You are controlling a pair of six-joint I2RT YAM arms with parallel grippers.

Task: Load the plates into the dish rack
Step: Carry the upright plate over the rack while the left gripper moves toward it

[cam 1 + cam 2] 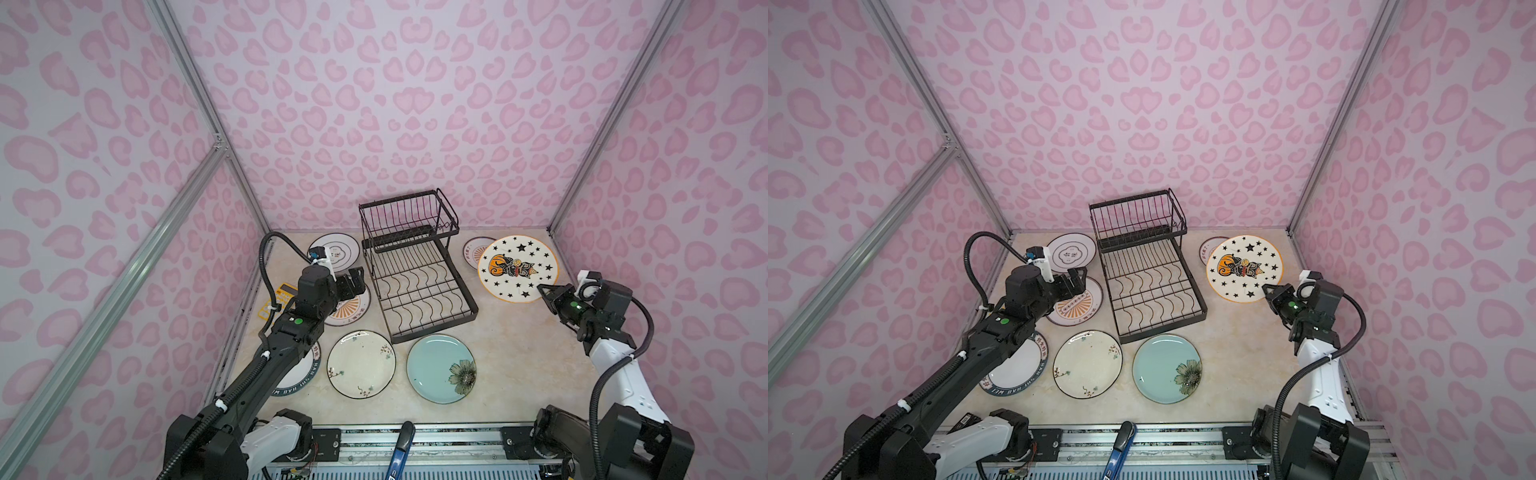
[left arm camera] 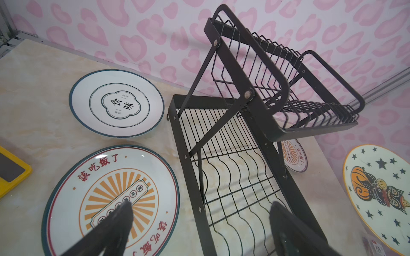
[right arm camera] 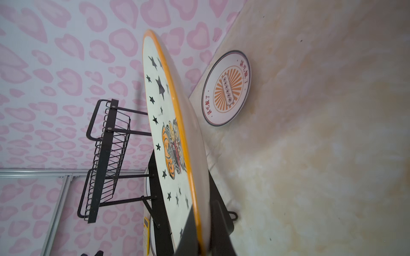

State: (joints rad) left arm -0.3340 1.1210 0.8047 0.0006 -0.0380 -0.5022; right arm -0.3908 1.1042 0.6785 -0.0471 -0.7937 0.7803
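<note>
Right of the empty dish rack [image 1: 434, 330], the right gripper [image 1: 543, 291] is pinched tight on the near rim of the starred plate [image 1: 518, 268], holding it tilted and clear of the table [image 1: 519, 353]. Left of the rack, the left gripper [image 1: 353, 284] hovers over an orange sunburst plate [image 1: 349, 311], jaws spread wide and empty. To seat the held plate well, I judge it should be turned edge-on, lined up with a gap between the wavy dividers, lowered until its rim settles, and only then released.
</note>
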